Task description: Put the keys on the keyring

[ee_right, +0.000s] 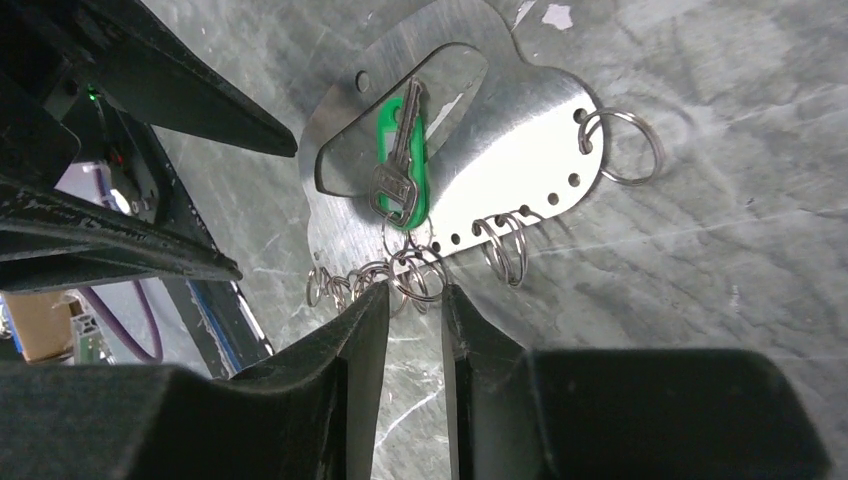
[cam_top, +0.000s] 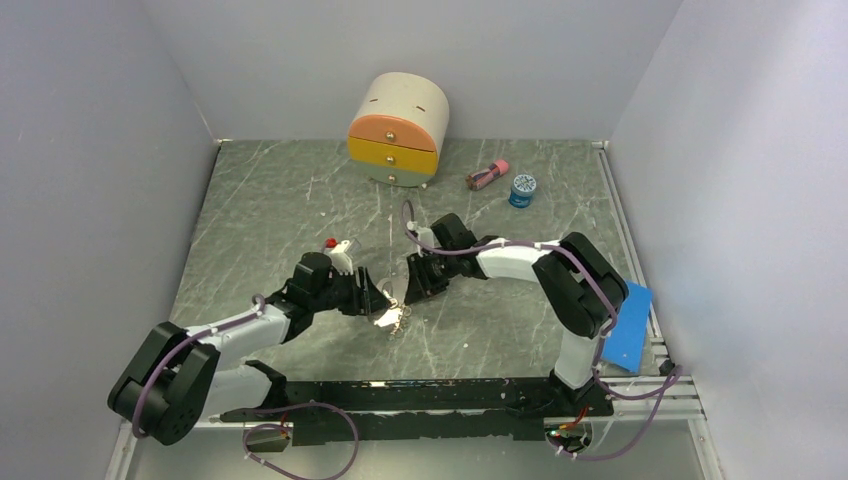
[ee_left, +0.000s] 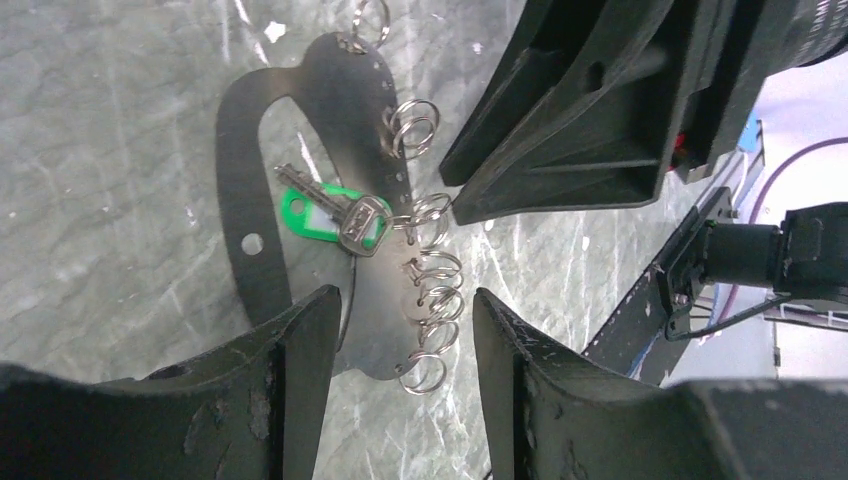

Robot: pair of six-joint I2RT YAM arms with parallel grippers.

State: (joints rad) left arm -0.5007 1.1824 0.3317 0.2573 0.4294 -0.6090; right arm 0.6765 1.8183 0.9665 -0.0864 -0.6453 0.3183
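A flat silvery metal plate [ee_left: 370, 300] with a handle cut-out lies on the marble table [cam_top: 280, 200], with several keyrings [ee_left: 432, 300] hooked along its edge. One key [ee_left: 345, 215] with a green tag lies on the plate, hooked to a ring; it also shows in the right wrist view [ee_right: 398, 165]. My left gripper [ee_left: 405, 310] is open, its fingers either side of the plate's ringed end. My right gripper [ee_right: 412, 297] has its jaws narrowed on a keyring [ee_right: 418, 275] by the key. In the top view both grippers, left [cam_top: 375, 298] and right [cam_top: 413, 285], meet over the plate [cam_top: 392, 318].
A round drawer cabinet [cam_top: 398, 130] stands at the back. A pink tube [cam_top: 487, 175] and a blue jar [cam_top: 522, 190] lie at the back right. A blue card [cam_top: 628, 325] sits at the right edge. Grey walls enclose the table.
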